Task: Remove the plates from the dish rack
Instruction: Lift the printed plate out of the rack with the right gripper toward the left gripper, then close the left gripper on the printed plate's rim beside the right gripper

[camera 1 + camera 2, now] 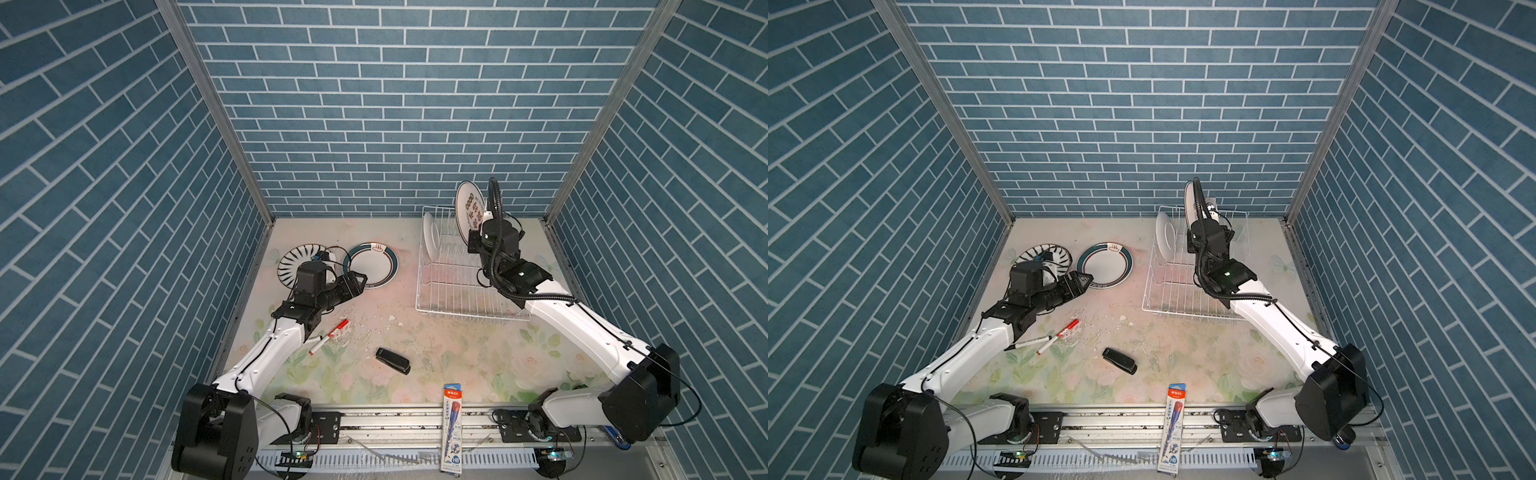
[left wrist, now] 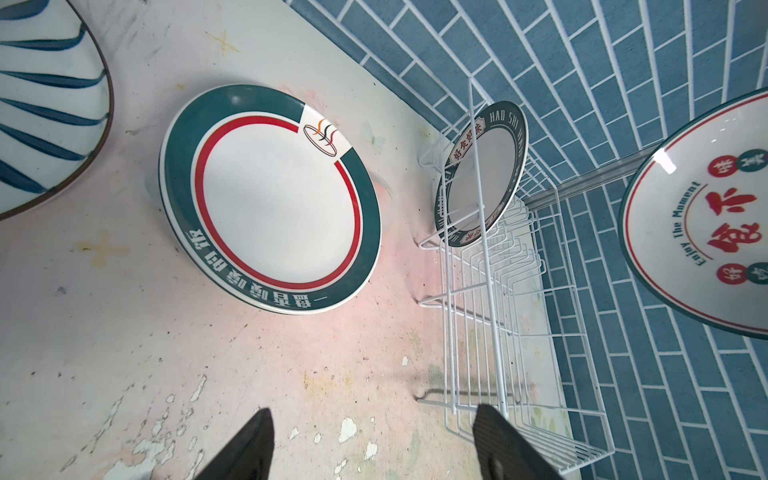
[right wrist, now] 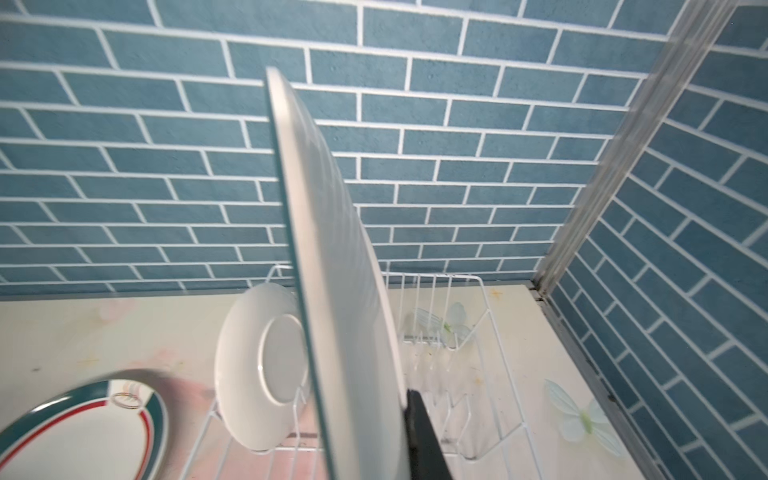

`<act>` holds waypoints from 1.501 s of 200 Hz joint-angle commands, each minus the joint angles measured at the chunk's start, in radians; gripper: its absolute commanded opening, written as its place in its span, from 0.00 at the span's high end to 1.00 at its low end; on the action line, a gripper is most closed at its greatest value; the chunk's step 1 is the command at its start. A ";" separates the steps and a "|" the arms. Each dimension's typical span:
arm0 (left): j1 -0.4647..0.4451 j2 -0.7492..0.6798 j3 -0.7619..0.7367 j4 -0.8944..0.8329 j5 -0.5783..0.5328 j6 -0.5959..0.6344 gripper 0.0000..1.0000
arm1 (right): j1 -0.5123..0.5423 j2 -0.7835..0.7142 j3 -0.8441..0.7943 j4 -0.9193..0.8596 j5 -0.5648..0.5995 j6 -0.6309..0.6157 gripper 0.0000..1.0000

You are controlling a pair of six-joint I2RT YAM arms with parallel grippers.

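Above the dish rack (image 1: pixel 449 287), right of frame centre, my right jaws pinch the rim of a plate (image 1: pixel 467 206) I judge slick and breakable; left jaws gape empty.

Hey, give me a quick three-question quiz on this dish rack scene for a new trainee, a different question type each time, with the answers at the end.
1. Fill in: ___ plate stands in the dish rack.
2. True or false: the left end effector is open and holds nothing.
3. The right end effector is: A) shut on the plate with red characters B) open and empty C) shut on nothing.
Key: 1 one, the white-backed plate; 2 true; 3 A.
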 commanded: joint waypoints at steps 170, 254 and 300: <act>-0.005 -0.034 -0.011 0.129 0.087 -0.104 0.22 | -0.026 0.040 -0.190 0.344 -0.666 0.595 1.00; -0.004 0.005 -0.044 0.313 0.144 -0.198 0.21 | -0.024 0.130 -0.236 0.511 -0.852 0.777 1.00; -0.006 0.024 -0.053 0.386 0.158 -0.218 0.21 | -0.022 0.135 -0.271 0.572 -0.868 0.858 1.00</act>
